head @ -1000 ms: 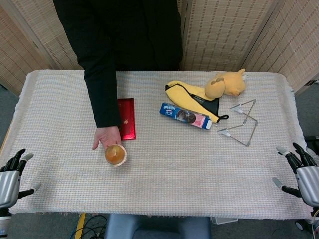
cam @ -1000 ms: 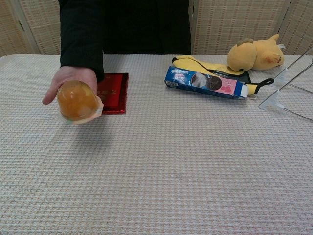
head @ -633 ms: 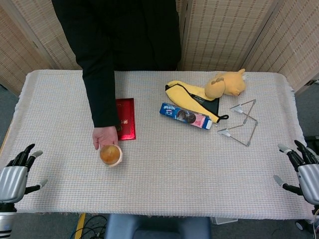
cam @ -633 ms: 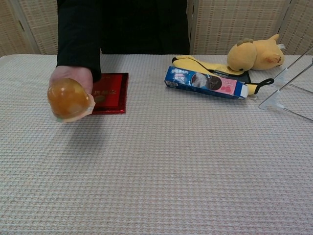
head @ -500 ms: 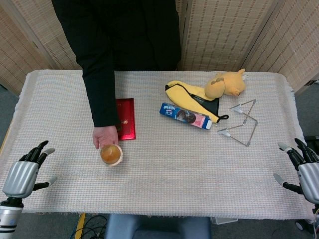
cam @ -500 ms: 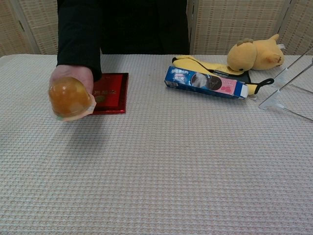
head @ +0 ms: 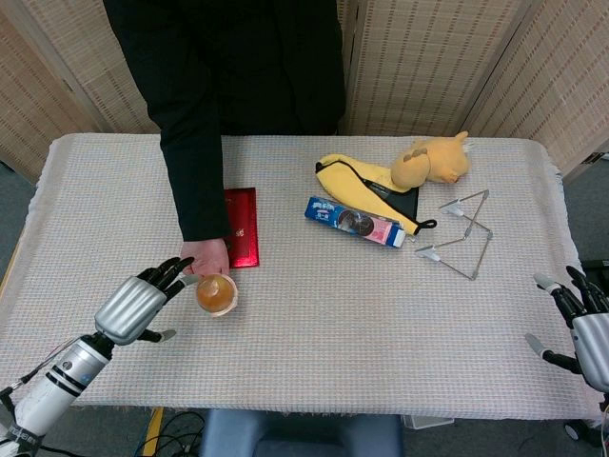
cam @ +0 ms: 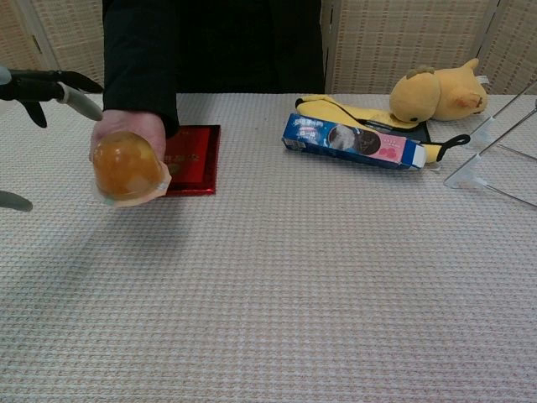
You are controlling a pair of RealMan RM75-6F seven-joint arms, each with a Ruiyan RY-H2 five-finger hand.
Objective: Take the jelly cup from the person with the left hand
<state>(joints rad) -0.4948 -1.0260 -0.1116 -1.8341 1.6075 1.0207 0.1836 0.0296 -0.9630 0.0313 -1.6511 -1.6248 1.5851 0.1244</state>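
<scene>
The person's hand (head: 206,259) holds the jelly cup (head: 217,294) out above the woven tablecloth (head: 314,324), at about 8 o'clock from the table's middle; the cup is clear plastic with amber jelly inside, and in the chest view (cam: 126,167) its domed bottom faces the camera. The left hand (head: 135,304) sits just at 9 o'clock of the cup, fingers spread and extended toward it, holding nothing; its dark fingertips (cam: 59,88) reach close beside the person's hand, though whether they touch it cannot be told. The right hand (head: 582,327) hangs at the table's 4 o'clock edge, fingers apart and empty.

A red booklet (head: 241,227) with gold printing too small to read lies at 12 o'clock of the cup, partly under the person's sleeve. A blue and pink cookie package (cam: 352,141) lies near the centre; its lettering is too blurred to read. At 1 o'clock rests a yellow plush toy (head: 430,160) on a dark pouch (head: 400,201), with a folding metal-wire stand (head: 461,233) at 3 o'clock.
</scene>
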